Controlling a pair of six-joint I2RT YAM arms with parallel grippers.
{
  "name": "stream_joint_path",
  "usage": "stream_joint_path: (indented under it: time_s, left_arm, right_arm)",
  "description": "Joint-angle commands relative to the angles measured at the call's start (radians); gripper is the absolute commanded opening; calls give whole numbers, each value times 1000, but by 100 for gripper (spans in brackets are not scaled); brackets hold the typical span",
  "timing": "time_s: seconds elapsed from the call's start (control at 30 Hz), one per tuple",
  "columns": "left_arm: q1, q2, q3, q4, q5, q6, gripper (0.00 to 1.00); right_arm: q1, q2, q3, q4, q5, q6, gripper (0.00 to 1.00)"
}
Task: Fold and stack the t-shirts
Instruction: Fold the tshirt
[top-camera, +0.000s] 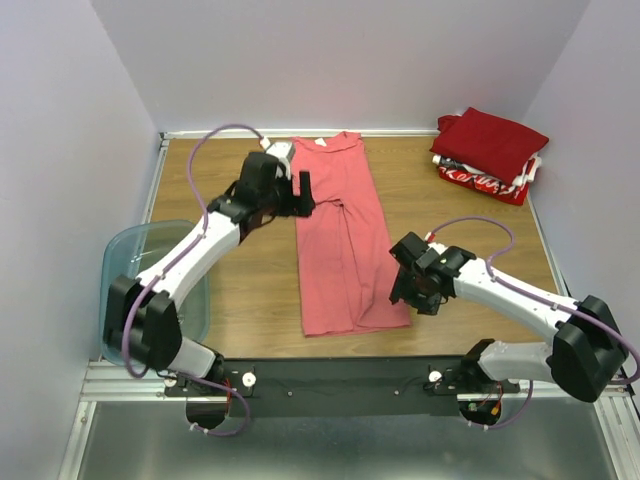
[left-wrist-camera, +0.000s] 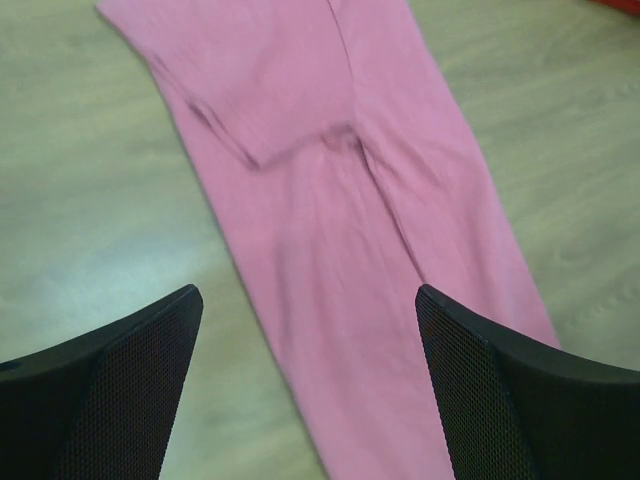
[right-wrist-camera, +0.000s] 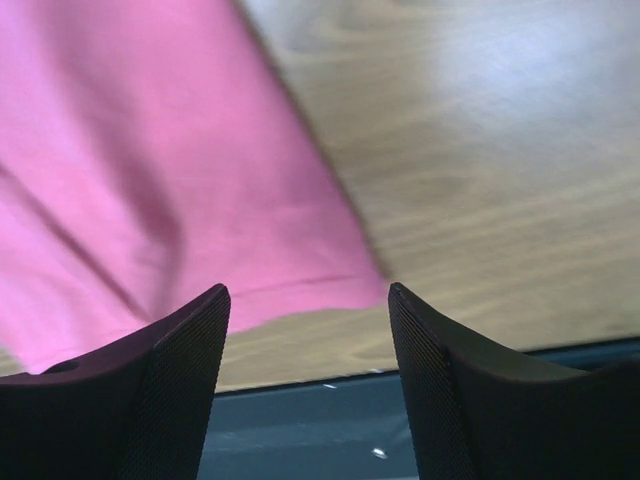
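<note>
Spanning the whole workspace, the wooden counter (top-camera: 250, 290) carries everything else. On it, down the middle, lies the salmon-pink t-shirt (top-camera: 345, 240), folded lengthwise into a long narrow strip. Its collar end is at the far edge and its hem stops short of the near edge. The left wrist view shows a sleeve turned in over the body of the cloth, with soft creases running below it.

A translucent blue-grey bin (top-camera: 120, 260) sits at the near left corner, partly hidden by the left arm. In the far right corner, well apart from the pink strip, the dark red t-shirt (top-camera: 490, 140) lies folded on top of the red t-shirt with white print (top-camera: 480, 182), whose edge shows beneath it.

The left end effector (top-camera: 305, 190) hangs over the upper left side of the pink strip. Its fingers are spread wide with nothing between them, and in its own camera the cloth lies below the gap (left-wrist-camera: 305, 300). The right end effector (top-camera: 405, 292) is at the near right corner of the pink strip. Its fingers are also spread and grip nothing, and its camera shows the hem corner and bare wood between them (right-wrist-camera: 308, 290).
</note>
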Motion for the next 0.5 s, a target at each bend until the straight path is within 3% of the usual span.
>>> stream_joint_path:
  time_s: [0.0, 0.23, 0.47]
  left_arm:
    - [-68, -107, -207, -43, -32, -142, 95]
    - [-197, -321, -424, -80, -55, -369, 95]
    - [-406, -361, -449, -181, -148, -602, 95]
  right_arm:
    - [-1, -39, -63, -96, 28, 20, 69]
    - [-11, -27, -71, -89, -8, -100, 64]
    - [-15, -42, -118, -47, -42, -172, 59]
